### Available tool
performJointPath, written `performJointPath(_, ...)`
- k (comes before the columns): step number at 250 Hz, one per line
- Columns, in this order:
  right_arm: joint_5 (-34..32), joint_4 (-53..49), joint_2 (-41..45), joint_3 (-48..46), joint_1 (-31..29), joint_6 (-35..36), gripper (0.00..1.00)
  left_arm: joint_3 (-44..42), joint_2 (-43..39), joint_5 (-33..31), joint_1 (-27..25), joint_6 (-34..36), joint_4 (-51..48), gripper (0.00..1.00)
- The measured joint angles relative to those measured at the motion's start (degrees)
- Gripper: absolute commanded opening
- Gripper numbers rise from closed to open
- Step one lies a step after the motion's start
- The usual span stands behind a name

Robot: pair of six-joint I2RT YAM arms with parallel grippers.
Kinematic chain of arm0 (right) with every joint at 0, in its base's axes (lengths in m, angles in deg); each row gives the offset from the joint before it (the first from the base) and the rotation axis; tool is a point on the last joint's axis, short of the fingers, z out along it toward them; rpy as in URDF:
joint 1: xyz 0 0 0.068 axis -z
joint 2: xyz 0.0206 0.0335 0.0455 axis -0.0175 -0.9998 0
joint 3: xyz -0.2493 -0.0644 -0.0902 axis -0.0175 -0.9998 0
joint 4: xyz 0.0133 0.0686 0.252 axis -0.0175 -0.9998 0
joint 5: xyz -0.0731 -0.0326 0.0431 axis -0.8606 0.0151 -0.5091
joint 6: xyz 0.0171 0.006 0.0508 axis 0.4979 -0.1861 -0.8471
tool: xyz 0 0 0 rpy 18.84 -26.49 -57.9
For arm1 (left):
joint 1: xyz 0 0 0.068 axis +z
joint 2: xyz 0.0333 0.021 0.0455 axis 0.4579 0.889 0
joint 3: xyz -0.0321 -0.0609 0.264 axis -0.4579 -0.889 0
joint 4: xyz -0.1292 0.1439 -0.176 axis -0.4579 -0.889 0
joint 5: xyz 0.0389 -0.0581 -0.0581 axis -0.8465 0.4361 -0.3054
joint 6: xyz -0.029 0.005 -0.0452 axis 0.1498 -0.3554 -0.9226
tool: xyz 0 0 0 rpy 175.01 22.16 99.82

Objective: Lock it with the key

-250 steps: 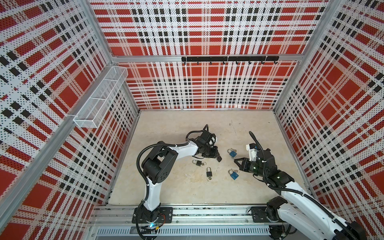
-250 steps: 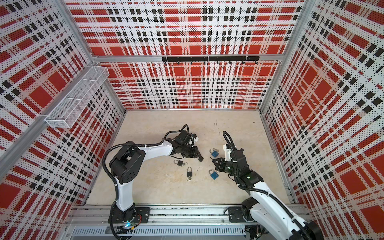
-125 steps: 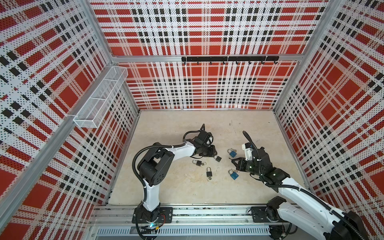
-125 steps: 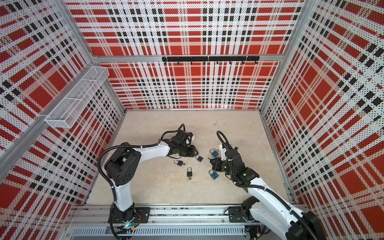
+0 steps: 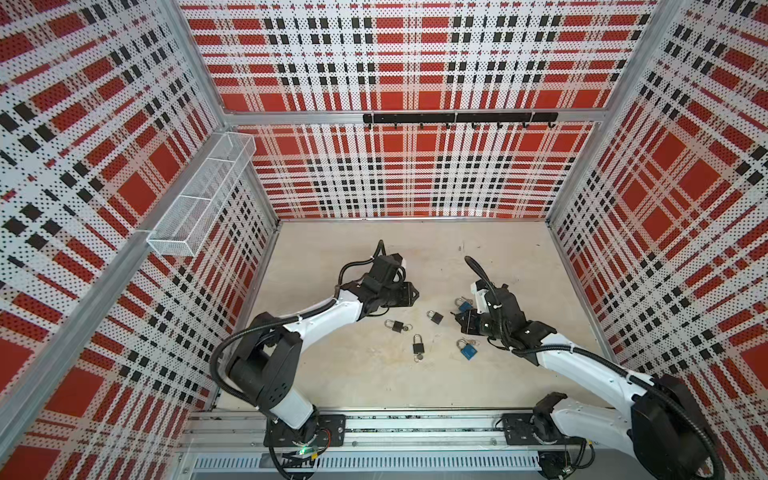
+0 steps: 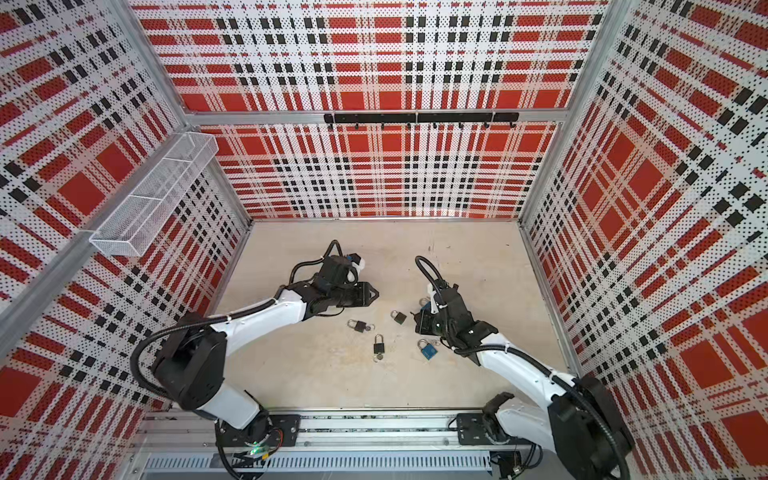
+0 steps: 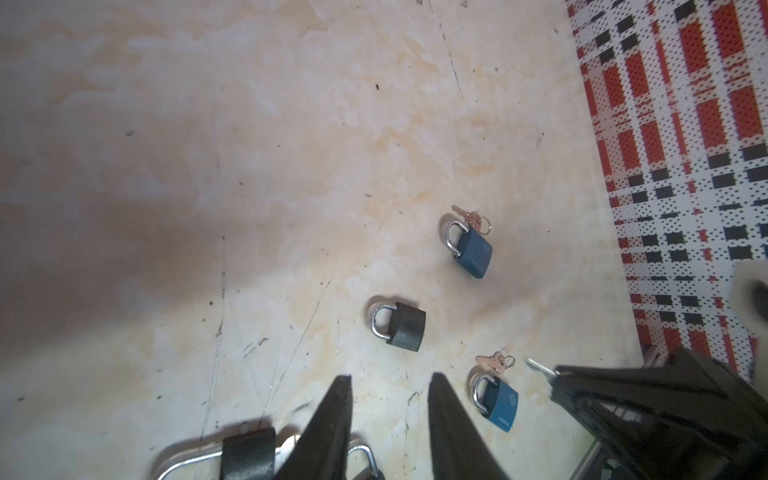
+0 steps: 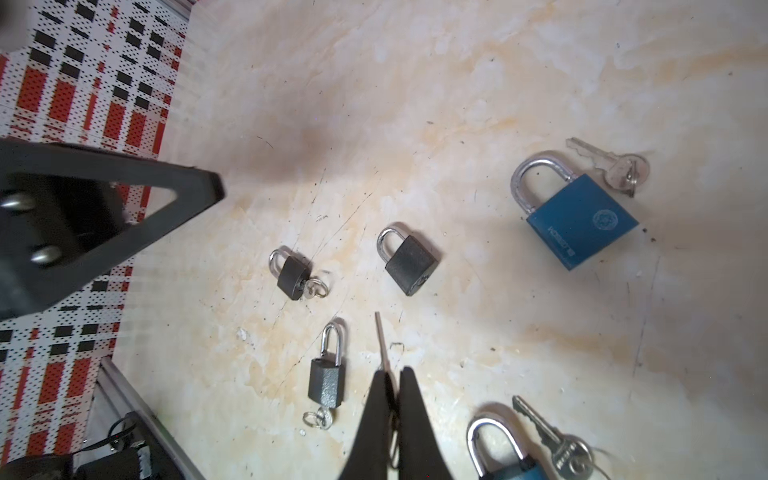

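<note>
I note a stamped line of lettering and a round emblem on the face of the blue padlock [image 8: 582, 220]. Both are too blurred to read. I find no legible text.

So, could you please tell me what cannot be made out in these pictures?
Key: bow hidden inside the right gripper, right wrist view.
Near blue padlock: body cropped by that view's edge.
Far blue padlock: partly behind the right arm, both top views.
One black padlock: cropped by the left wrist view's edge.
</note>
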Motion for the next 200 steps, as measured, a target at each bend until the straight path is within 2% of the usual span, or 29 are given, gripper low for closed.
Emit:
performJointPath(109, -0.4, 6.1, -19.6, 7.8, -0.2, 3.4, 0.00, -10.6, -23.0, -5.3, 2.1, -3.5, -4.7, 0.41)
performJointPath(162, -0.2, 7.8, -25.4, 11.2, -0.2, 4.0, 0.00, -13.6, -28.9, -6.6, 3.2, -4.5, -7.9, 0.42)
performJointPath(200, -0.2, 8.0, -27.8, 12.0, -0.2, 4.1, 0.07, -14.4, -30.2, -6.7, 4.0, -5.1, -9.0, 0.42)
